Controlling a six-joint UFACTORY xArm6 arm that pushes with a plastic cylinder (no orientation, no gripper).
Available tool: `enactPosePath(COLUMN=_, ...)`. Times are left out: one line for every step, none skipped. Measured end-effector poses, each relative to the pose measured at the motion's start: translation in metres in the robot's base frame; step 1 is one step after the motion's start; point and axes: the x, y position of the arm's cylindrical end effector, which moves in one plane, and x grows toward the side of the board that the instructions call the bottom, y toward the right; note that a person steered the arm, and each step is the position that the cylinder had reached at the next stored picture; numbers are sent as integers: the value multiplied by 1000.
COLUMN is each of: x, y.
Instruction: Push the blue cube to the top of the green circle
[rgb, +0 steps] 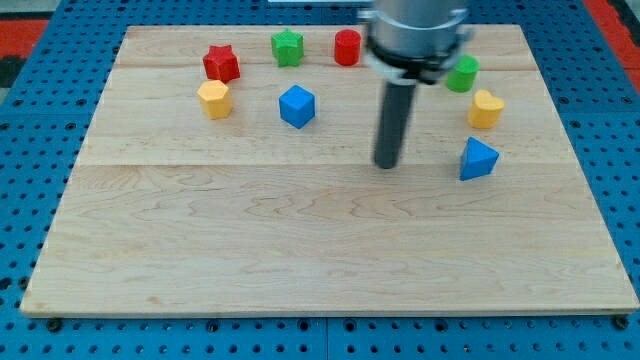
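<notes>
The blue cube (297, 106) sits on the wooden board (320, 250) in the upper left-centre. The green circle (463, 73) is at the upper right, partly hidden behind the arm's body. My tip (387, 163) rests on the board near the centre, to the right of and below the blue cube and to the left of and below the green circle. It touches no block.
A red star (221, 63), yellow hexagon (214, 99), green star (287, 47) and red cylinder (347, 47) lie along the top. A yellow heart (486, 108) and a blue triangular block (478, 159) are at the right.
</notes>
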Motion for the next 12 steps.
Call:
enactPosePath(x=-30, y=-62)
enactPosePath(x=-56, y=-78)
enactPosePath(x=-57, y=-81)
enactPosePath(x=-57, y=-81)
enactPosePath(x=-68, y=-83)
enactPosePath(x=-98, y=-83)
enactPosePath(x=-103, y=-109)
enactPosePath(x=-122, y=-130)
enactPosePath(x=-145, y=-116)
enactPosePath(x=-144, y=-83)
enactPosePath(x=-123, y=-83)
enactPosePath(x=-122, y=-82)
